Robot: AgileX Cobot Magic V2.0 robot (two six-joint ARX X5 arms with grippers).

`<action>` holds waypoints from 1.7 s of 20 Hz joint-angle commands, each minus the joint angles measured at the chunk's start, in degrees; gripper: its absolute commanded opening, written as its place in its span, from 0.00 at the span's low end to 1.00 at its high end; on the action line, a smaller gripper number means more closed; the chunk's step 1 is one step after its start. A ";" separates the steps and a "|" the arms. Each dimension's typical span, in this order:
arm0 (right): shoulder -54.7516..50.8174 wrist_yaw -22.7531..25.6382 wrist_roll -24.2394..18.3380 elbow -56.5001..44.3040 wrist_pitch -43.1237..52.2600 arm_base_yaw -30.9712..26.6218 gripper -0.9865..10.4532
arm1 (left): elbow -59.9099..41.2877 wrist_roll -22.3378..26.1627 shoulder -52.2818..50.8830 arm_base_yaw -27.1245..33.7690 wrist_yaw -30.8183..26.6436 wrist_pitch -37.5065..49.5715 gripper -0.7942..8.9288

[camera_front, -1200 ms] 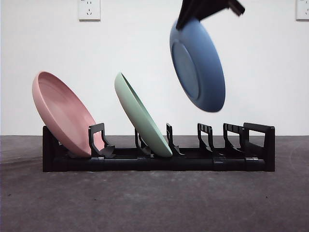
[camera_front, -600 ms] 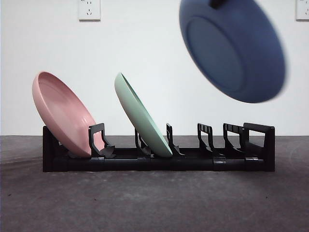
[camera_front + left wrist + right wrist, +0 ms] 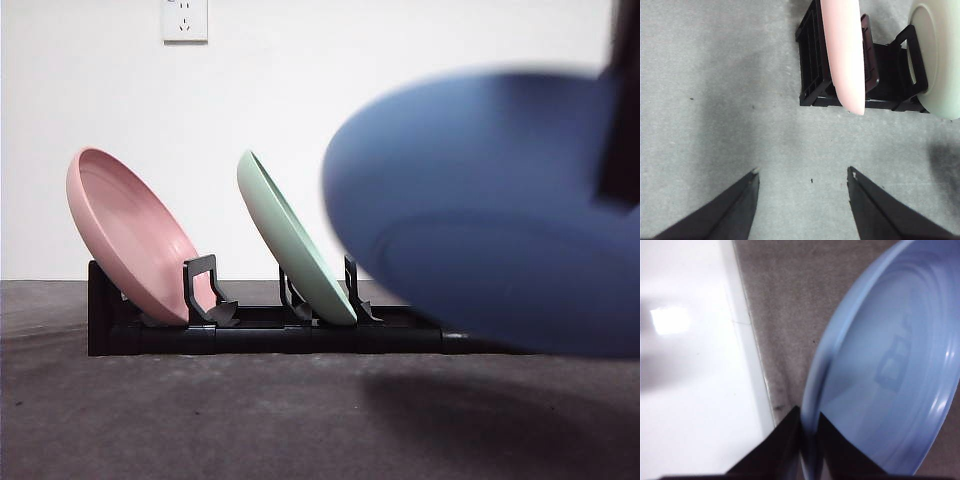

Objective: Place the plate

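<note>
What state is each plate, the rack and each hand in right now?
Blue plate: held off the table, gripped by its rim.
Pink plate: leaning in the rack.
Green plate: leaning in the rack.
Dish rack: holds two plates.
Right hand: shut on the blue plate.
Left hand: open, holding nothing.

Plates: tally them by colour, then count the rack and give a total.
Pink plate: 1
Green plate: 1
Blue plate: 1, gripped at its rim by the right gripper
Black rack: 1
Total: 4
</note>
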 commanded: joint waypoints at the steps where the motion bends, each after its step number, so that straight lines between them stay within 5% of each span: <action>1: 4.94 0.31 -2.45 0.66 3.39 0.74 0.09 | 1.33 -0.04 0.33 -0.04 0.26 0.57 0.37; 8: 17.27 0.48 -9.97 0.66 19.89 -0.09 0.09 | 1.33 0.00 0.33 -0.04 0.26 0.59 0.37; 15: 27.61 2.99 -16.02 0.66 23.12 -2.78 0.09 | 1.33 0.00 0.33 -0.04 0.26 0.57 0.37; 18: 29.92 3.02 -15.93 0.66 22.32 -3.28 0.22 | 1.33 0.00 0.33 -0.04 0.26 0.57 0.37; 20: 29.83 3.02 -12.85 1.09 20.59 -2.93 0.36 | 1.33 0.00 0.31 -0.04 0.26 0.57 0.37; 27: 14.99 -7.37 -0.17 8.26 16.63 -7.37 0.36 | 1.40 -0.15 0.83 -1.97 0.28 3.82 0.37; 31: 5.11 -14.10 12.55 9.03 12.85 -16.44 0.36 | 3.21 -2.29 4.28 -4.59 0.28 4.50 0.37; 34: -0.50 -14.03 16.48 9.03 9.11 -22.84 0.36 | 5.73 -4.66 8.28 -6.51 -0.42 7.61 0.37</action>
